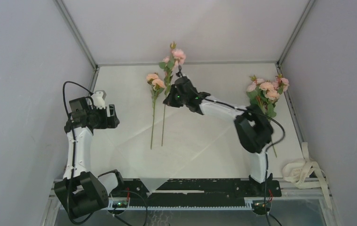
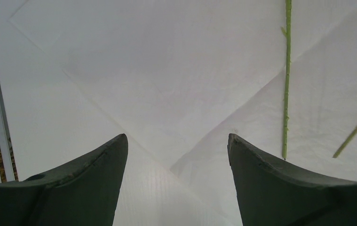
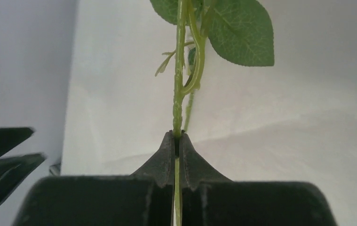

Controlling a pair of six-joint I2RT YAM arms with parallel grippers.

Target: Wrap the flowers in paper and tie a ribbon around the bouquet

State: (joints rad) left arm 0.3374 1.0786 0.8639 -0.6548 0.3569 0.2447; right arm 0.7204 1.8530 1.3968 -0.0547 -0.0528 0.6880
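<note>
The right hand point(image 1: 175, 97) is clamped tight on one stem point(image 3: 178, 99) of the flowers point(image 1: 178, 54), just short of a broad leaf point(image 3: 242, 33) (the wrist view shows the two fingers pressed together with the green stalk pinched between them). That stem's pink heads point toward the far edge of the surface point(image 1: 223, 75), and its lower end runs back over the paper point(image 1: 190, 141). A second stem point(image 1: 154, 108) lies just beside it on the left, its lower part also on the paper. A separate bunch point(image 1: 265, 90) of roses sits well apart at the far right, near the right arm's elbow. The left hand point(image 1: 112, 116) hovers over the paper's left side with its fingers point(image 2: 87, 179) wide apart, holding nothing; the lower ends of both stems show in its view. The ribbon point(image 1: 301, 170) lies in loose loops at the near right corner, off the paper.
</note>
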